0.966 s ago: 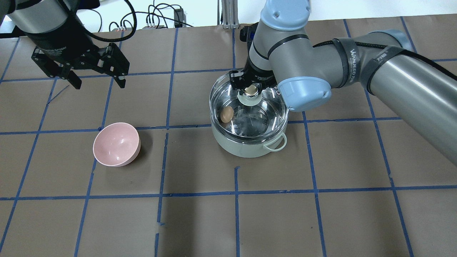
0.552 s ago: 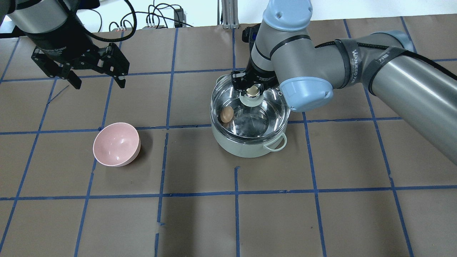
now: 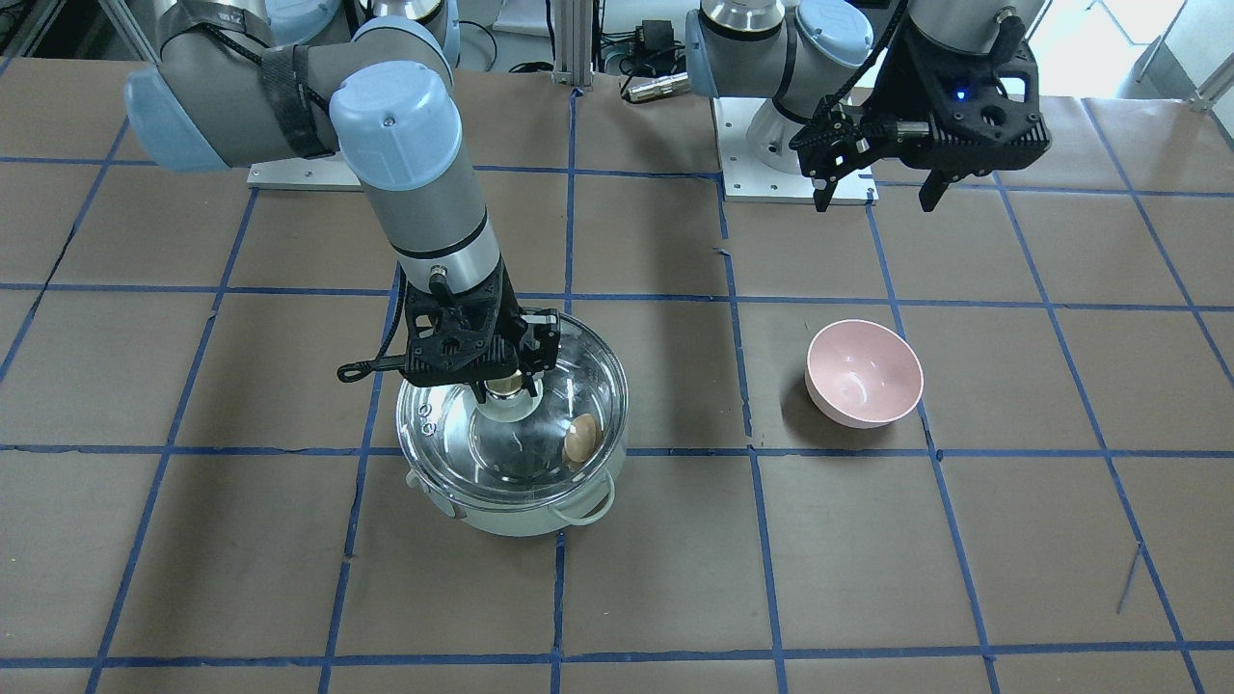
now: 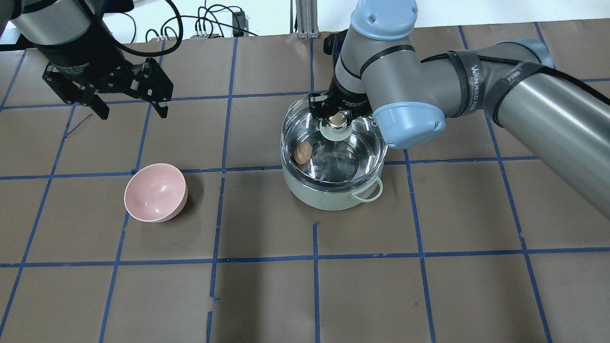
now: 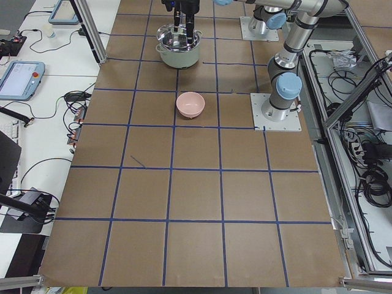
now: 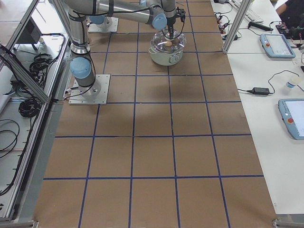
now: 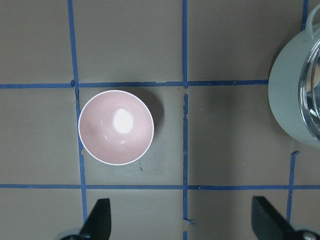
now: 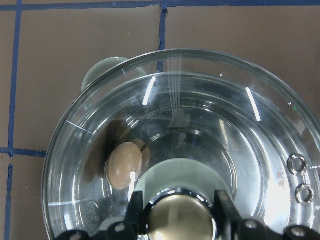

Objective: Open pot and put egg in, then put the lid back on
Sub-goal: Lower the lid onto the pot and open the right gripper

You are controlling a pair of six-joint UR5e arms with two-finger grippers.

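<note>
The pale mint-green pot (image 4: 329, 200) stands on the table right of centre. The tan egg (image 4: 302, 152) lies inside it on the steel floor, seen through the glass; it also shows in the right wrist view (image 8: 124, 165). The clear glass lid (image 4: 362, 143) sits over the pot's rim. My right gripper (image 4: 337, 119) is shut on the lid's cream-gold knob (image 8: 180, 220), one finger on each side. My left gripper (image 4: 128, 109) is open and empty, high over the table's far left, above the bowl.
A pink bowl (image 4: 155, 193) stands empty left of the pot, about one tile away; it also shows in the left wrist view (image 7: 116, 127). Brown paper with blue tape lines covers the table (image 4: 429, 286). Cables lie beyond the far edge.
My right gripper and the lid have shifted only slightly over the pot. The egg, the bowl and my left arm have not moved.
</note>
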